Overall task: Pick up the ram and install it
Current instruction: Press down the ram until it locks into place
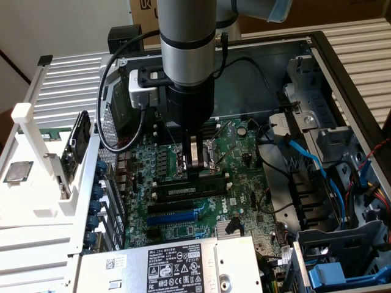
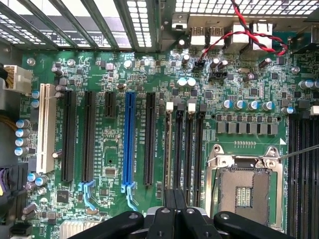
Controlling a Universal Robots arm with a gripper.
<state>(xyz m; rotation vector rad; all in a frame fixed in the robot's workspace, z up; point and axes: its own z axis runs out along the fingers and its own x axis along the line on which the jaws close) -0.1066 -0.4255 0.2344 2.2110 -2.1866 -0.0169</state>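
In the exterior view the ram (image 1: 186,190) is a long thin stick with a white label. It stands on edge in a black slot on the motherboard (image 1: 235,183), inside the open computer case. My gripper (image 1: 195,166) hangs straight down just behind it, fingers shut together and tips close to the stick's top edge. Whether they touch it does not show. The wrist view shows the shut fingers (image 2: 169,209) over the row of black memory slots (image 2: 189,149). There I cannot tell the ram apart from the slots.
The open CPU socket (image 2: 244,186) lies beside the memory slots. A blue slot (image 1: 174,217) and the power supply (image 1: 177,262) sit nearer the camera. Blue cables (image 1: 305,152) and drive cages fill the exterior view's right. A white rack (image 1: 36,183) stands on its left.
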